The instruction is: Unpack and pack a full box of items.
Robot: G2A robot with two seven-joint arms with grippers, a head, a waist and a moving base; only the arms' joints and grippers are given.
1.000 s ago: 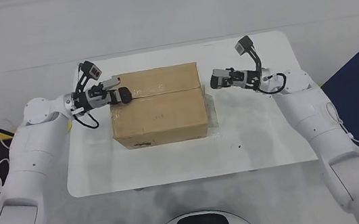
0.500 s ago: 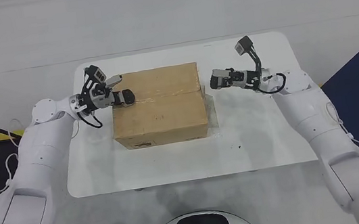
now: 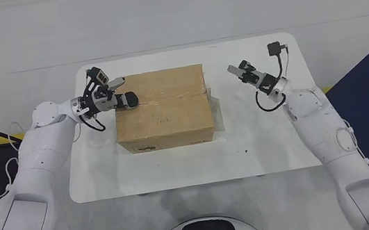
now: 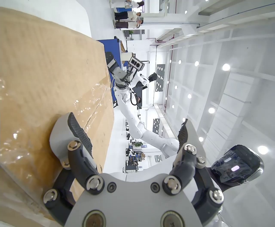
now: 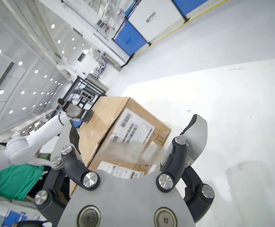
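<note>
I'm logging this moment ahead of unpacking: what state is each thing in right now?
cardboard box: closed, flaps taped along the top seam, flat on the table.
left gripper: open, one finger over the box's top.
right gripper: open, empty, apart from the box.

Box: brown cardboard, matt, faint corrugated grain. Clear tape along top seam, glossy & wrinkled; more clear film over box's 3 o'clock end. White paper labels on that end, matt, black print. Table: white, smooth, low sheen. Left jaws: grey matt metal, black ribbed rubber-like pads, black plastic links, shiny screws. Right jaws same build; base plate brushed metal.
</note>
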